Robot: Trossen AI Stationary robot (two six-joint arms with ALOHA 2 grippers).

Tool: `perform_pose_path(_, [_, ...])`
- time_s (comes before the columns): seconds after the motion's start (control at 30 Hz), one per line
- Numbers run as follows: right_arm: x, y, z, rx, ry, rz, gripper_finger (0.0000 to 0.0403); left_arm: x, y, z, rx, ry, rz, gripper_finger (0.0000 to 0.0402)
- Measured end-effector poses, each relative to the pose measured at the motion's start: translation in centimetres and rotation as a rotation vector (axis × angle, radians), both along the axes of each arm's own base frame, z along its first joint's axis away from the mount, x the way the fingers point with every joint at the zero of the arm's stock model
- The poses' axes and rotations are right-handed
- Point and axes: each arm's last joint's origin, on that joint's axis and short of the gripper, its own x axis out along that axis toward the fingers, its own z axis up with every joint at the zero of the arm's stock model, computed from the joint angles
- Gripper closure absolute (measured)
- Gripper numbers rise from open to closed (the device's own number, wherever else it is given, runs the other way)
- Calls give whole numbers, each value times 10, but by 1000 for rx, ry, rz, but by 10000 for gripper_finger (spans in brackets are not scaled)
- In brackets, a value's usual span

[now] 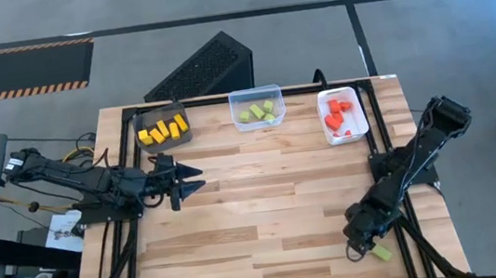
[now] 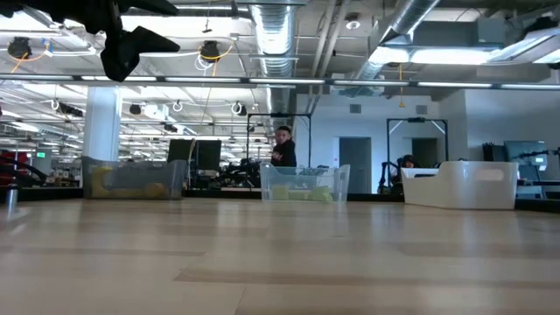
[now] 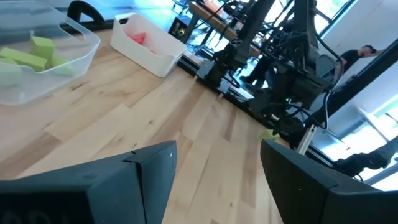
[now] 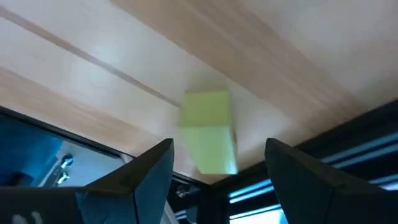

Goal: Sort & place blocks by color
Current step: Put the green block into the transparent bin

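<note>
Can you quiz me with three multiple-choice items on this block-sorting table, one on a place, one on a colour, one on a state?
1. Where does the loose light green block lie?
A. At the table's near right corner, by the right gripper
B. Inside the white bin
C. Beside the left gripper

2. What colour are the blocks in the dark brown bin?
A. Red
B. Yellow
C. Light green

3. How do the right gripper's fingers stand?
A. Shut on a red block
B. Open, with the green block ahead between them
C. Shut and empty

Answers: 1 A, the high view shows the block at the table's edge under the right arm. 2 B, yellow pieces fill that bin. 3 B, the right wrist view shows the fingers apart and clear of the block.
</note>
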Motion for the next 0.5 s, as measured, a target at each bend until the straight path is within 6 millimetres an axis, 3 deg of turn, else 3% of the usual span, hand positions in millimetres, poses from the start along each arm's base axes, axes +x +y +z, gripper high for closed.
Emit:
perform_pose_path(0.27, [-12, 21, 2, 42, -21, 19, 128, 0, 0, 0, -1, 0, -1, 195])
perform_pose_path(0.5, [-21, 26, -3, -30, -59, 57, 128, 0, 1, 0, 4, -1, 19, 208])
